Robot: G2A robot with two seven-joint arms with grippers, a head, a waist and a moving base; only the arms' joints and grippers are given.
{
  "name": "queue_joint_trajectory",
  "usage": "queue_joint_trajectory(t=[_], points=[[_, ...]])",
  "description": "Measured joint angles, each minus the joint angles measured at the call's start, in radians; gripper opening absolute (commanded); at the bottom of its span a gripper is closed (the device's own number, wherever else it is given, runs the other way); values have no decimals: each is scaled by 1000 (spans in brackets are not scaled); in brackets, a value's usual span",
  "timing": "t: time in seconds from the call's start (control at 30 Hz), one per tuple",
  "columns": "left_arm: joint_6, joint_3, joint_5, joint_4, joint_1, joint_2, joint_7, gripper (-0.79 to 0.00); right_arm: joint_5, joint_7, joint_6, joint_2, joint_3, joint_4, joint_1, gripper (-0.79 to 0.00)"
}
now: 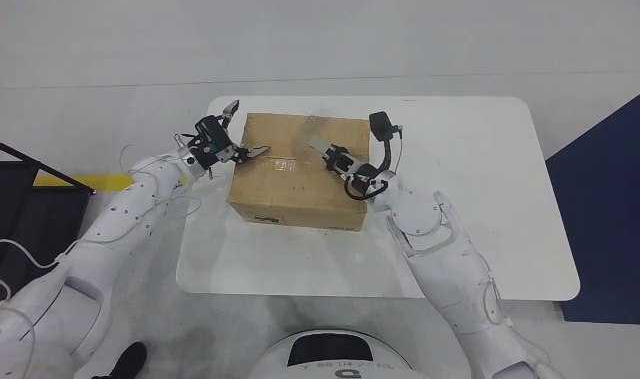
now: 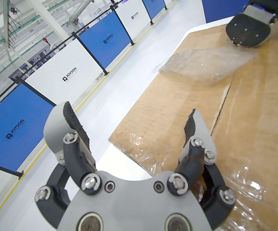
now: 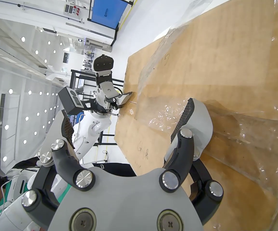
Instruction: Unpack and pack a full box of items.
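Now, with the taped box on the white table and both claws spread wide and empty over its top, the left claw at one end of the seam and the right claw at the other, the clear tape seems partly lifted, so pinch its loose flap and peel low.

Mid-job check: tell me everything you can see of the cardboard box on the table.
The cardboard box is plain brown and squarish. It sits flat on the left half of the white table. Its top flaps lie closed, with a seam across the middle. Clear tape on the lid is crinkled and partly lifted. The left tool and right tool, both open, reach over the lid, the left with one finger and the right with both.
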State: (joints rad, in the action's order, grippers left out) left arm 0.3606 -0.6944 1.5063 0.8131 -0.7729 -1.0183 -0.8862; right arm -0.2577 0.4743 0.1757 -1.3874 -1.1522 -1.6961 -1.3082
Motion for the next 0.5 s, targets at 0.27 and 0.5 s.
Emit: queue_joint_trajectory(t=[0.27, 0.5], points=[[0, 0, 0, 0, 0, 0, 0, 0, 9, 2, -5, -1, -2, 9, -2, 0], [0, 0, 0, 0, 0, 0, 0, 0, 215, 98, 16, -16, 17, 186, 101, 0]])
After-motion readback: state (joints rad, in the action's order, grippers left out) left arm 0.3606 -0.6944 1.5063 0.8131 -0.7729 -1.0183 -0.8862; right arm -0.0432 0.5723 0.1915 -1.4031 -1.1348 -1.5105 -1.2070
